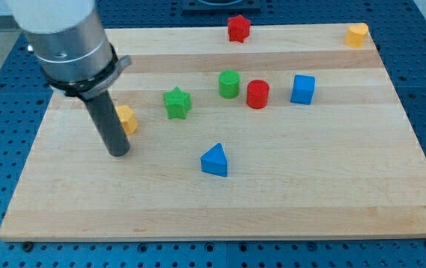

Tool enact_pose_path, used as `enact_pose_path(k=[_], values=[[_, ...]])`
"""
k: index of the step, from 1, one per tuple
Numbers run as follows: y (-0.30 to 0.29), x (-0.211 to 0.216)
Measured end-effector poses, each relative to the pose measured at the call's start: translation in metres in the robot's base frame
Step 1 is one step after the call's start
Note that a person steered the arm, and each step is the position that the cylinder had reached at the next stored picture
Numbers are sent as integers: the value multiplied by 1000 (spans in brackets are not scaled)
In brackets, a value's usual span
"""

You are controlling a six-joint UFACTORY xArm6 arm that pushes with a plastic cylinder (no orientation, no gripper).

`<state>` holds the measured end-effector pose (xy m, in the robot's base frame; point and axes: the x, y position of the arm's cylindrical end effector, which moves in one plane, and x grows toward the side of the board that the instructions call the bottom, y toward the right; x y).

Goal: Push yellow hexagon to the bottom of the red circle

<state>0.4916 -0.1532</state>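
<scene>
The yellow hexagon (126,119) lies on the wooden board at the view's left, partly hidden behind my rod. The red circle (258,94) is a short red cylinder near the board's middle, well to the right of the hexagon. My tip (118,152) rests on the board just below and slightly left of the yellow hexagon, close to it or touching it.
A green star (176,103) and a green cylinder (229,84) lie between the hexagon and the red circle. A blue cube (303,89) sits right of the red circle. A blue triangle (214,161) lies lower middle. A red star (238,28) and another yellow block (357,34) sit at the top edge.
</scene>
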Motion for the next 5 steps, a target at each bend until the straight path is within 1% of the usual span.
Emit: enact_pose_path(k=[1, 3, 4, 5], values=[[1, -2], [-31, -1], [-45, -9], [-45, -35]])
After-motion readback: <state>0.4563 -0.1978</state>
